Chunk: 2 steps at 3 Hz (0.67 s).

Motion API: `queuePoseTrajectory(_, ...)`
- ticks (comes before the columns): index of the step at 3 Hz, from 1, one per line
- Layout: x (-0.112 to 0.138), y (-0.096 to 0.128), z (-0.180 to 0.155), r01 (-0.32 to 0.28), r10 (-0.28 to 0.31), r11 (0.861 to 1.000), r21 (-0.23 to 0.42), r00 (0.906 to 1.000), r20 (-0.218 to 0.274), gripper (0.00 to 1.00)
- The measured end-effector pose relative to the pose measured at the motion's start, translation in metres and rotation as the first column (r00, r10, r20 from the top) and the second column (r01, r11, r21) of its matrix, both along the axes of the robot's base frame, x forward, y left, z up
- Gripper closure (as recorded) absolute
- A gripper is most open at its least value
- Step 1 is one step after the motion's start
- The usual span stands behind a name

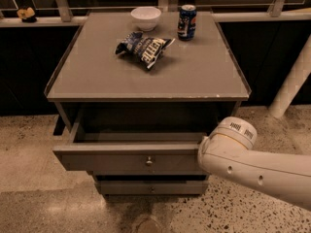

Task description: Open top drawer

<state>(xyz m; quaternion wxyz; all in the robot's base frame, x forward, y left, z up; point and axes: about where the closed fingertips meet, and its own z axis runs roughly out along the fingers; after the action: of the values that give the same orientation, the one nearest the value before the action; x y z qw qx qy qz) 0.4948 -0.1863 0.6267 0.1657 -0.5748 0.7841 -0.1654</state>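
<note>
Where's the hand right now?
Camera view, lower right: the hand is hidden behind the arm's white joint, at the right end of the pulled-out top drawer.

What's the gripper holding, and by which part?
Cannot tell. The gripper is hidden behind the arm, at the right end of the open top drawer; its knob is not held.

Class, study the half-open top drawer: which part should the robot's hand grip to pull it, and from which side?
Grip the small round knob at the centre of the front of the top drawer, coming straight from the front: it juts forward, and a central pull should slide evenly. The hand is hidden, seemingly behind the arm at the drawer's right end.
</note>
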Motion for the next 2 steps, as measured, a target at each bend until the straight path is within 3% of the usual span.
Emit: queuePoseTrajectory(2,-0.0092,0.0015,0.0036,0.016,-0.016,1.0,0.017,0.9999,-0.003,1.0)
